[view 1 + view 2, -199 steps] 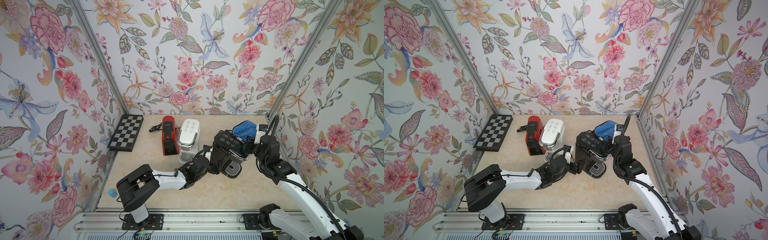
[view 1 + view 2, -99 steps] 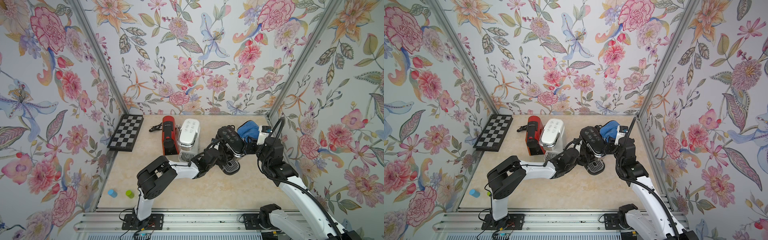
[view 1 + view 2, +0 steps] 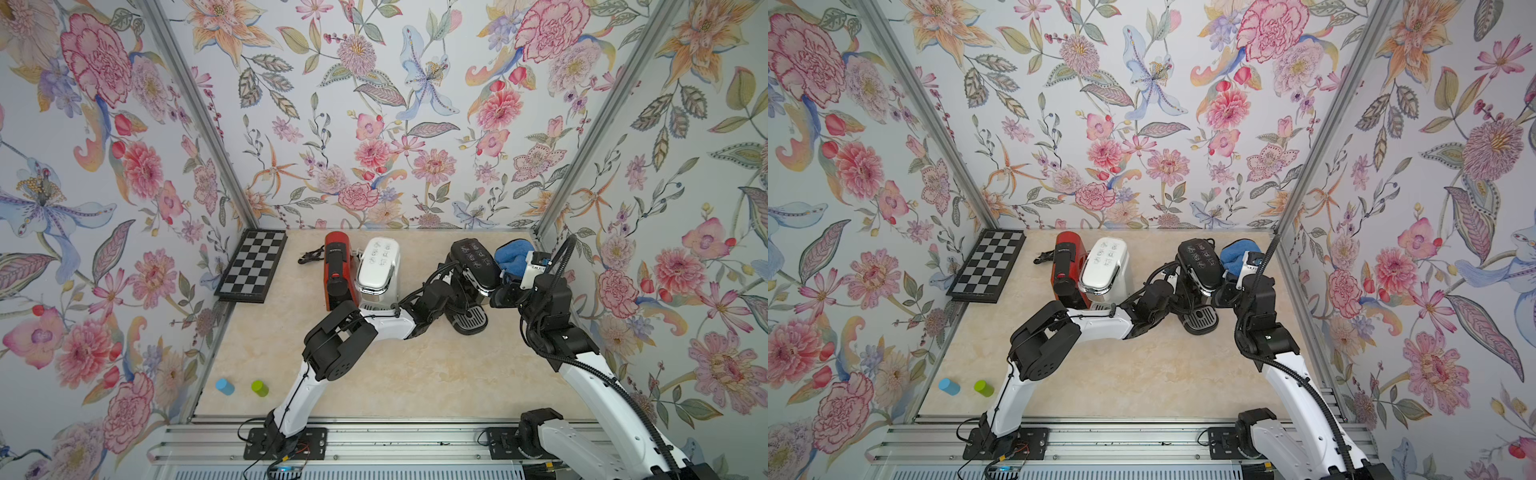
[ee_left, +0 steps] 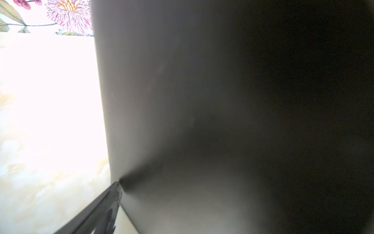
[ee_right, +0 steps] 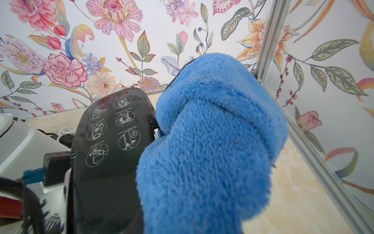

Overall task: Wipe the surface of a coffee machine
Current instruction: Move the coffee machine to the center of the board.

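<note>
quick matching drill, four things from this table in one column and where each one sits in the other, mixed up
1 blue cloth
2 chessboard
3 green cylinder
4 red coffee machine

A beside the white coffee machine
B in the far left corner
C in the right gripper, by the black coffee machine
D near the front edge, next to the blue cylinder

Pairs: 1-C, 2-B, 3-D, 4-A

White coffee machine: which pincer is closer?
Left. Left pincer is open against the black coffee machine beside the white coffee machine; right pincer holds the blue cloth beyond the black one.
</note>
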You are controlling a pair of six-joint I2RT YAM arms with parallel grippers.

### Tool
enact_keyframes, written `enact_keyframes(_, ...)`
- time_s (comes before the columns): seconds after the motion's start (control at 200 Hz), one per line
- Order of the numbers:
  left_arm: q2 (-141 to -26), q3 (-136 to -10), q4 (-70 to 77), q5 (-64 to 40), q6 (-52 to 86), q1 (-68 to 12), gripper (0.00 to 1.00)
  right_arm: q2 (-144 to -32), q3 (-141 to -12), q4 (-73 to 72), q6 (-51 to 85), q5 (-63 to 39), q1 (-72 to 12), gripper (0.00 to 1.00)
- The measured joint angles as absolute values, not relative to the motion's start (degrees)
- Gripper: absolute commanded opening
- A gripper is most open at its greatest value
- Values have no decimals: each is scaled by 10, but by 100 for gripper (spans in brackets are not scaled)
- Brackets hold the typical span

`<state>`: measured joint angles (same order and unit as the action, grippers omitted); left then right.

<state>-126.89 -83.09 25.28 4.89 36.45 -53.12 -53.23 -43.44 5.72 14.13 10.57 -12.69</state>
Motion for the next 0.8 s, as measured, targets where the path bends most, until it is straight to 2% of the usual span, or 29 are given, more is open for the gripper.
enact_keyframes(0.215,-1272,-835,253,37,364,-528,97,-534,-455,85,141,93,-131,34)
enact_keyframes(0.345,-1244,-795,253,32,362,-528,97,-546,-481,105,137,92,-164,34)
enact_keyframes(0.56,-1133,-726,237,14,348,-530,95,-578,-542,126,106,128,-260,34)
enact_keyframes(0.801,-967,-675,216,42,318,-533,96,-642,-623,128,76,118,-315,34)
